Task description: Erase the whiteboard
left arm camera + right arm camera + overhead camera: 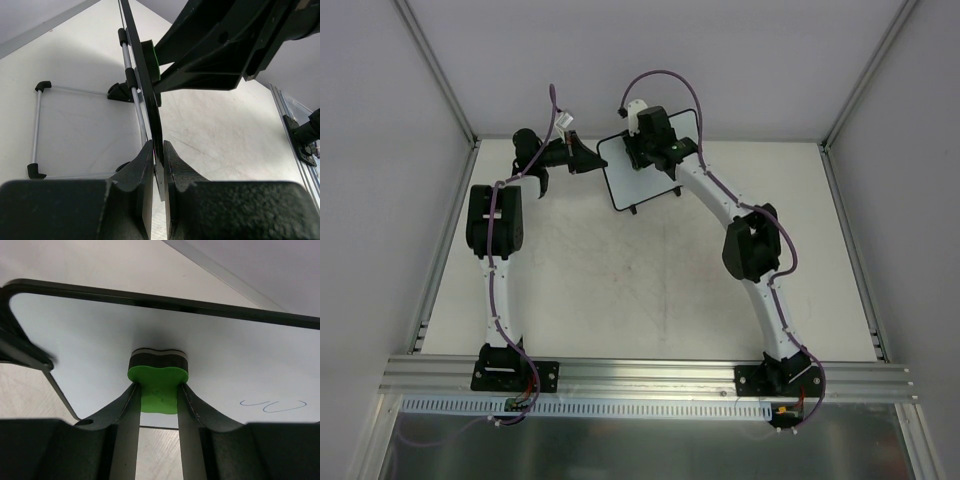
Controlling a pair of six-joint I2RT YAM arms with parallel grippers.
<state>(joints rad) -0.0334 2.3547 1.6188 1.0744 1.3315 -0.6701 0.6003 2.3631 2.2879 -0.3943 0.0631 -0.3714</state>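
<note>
The whiteboard [642,182], white with a thin black frame, stands on the table at the back middle. My left gripper [588,158] is shut on its left edge; the left wrist view shows the board's edge [145,75] clamped between the fingers. My right gripper [655,152] is shut on the green eraser [159,387], whose dark felt pad presses against the board's face [100,340]. Faint blue writing [272,405] shows on the board to the right of the eraser. The eraser also shows edge-on in the left wrist view [153,62].
A metal-rod stand with black corner pieces [37,130] shows behind the board in the left wrist view. Aluminium rails [640,375] border the table at the near edge, and grey walls [380,150] close in the left, right and back.
</note>
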